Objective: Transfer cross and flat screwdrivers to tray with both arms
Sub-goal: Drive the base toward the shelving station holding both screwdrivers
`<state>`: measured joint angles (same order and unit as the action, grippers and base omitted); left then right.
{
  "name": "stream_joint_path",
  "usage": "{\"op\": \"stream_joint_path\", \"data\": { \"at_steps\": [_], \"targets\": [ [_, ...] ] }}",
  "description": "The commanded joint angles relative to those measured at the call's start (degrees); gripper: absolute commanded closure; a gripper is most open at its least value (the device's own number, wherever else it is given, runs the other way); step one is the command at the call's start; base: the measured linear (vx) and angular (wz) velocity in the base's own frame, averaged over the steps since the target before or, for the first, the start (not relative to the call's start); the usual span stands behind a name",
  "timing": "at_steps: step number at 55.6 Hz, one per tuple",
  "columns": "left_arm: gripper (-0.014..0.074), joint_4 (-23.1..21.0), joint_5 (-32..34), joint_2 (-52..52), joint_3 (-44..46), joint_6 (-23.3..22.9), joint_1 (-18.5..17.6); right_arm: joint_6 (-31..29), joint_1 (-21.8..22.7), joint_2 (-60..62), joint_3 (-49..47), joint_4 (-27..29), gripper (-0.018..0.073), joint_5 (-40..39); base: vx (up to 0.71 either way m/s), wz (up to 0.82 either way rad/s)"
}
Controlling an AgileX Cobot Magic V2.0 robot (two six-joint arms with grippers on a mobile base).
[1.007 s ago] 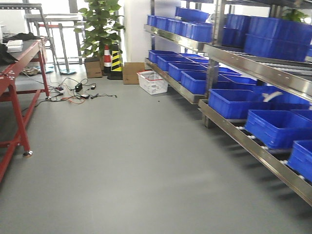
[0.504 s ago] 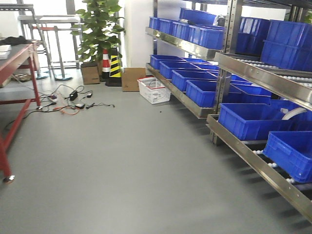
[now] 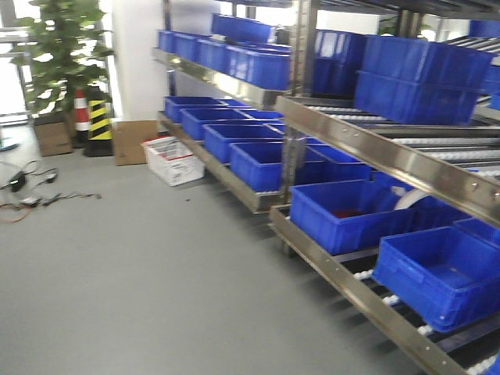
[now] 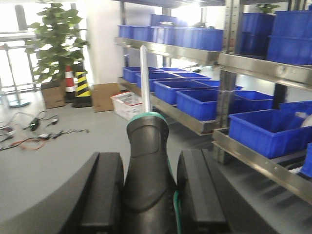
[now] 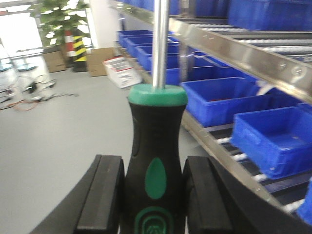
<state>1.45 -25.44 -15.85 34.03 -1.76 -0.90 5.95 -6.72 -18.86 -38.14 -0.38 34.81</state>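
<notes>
Blue bins (image 3: 336, 215) line the steel rack (image 3: 406, 160) in the front view, a white basket (image 3: 173, 158) on the floor (image 3: 156, 273) beside its far end. At the left wrist, our left fingers (image 4: 105, 195) clamp a black-handled screwdriver (image 4: 146, 168), shaft aimed at the rack. At the right wrist, our right fingers (image 5: 105, 195) grip a black-and-green screwdriver (image 5: 156, 146), shaft upright before the rack.

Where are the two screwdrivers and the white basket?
Left screwdriver (image 4: 146, 163): left wrist view, on its black handle.
Right screwdriver (image 5: 156, 141): right wrist view, on its black handle.
White basket (image 3: 175, 162): front view, on its side wall.
</notes>
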Motion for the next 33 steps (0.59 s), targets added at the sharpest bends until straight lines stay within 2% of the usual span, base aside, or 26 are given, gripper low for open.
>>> {"op": "stream_joint_path", "data": {
  "at_steps": [1,17,33],
  "targets": [
    [0.0594,-0.3,5.9,-0.5,1.6,0.0,-0.3,-0.2,0.3,-1.1,-1.7,-0.6,0.0567,-5.5,0.59,-0.48],
    [0.0594,-0.3,5.9,-0.5,1.6,0.0,-0.3,-0.2,0.3,-1.1,-1.7,-0.6,0.0567,-5.5,0.56,-0.55],
    [0.0594,-0.3,5.9,-0.5,1.6,0.0,-0.3,-0.2,0.3,-1.1,-1.7,-0.6,0.0567,-5.5,0.51,-0.72]
  ]
}}
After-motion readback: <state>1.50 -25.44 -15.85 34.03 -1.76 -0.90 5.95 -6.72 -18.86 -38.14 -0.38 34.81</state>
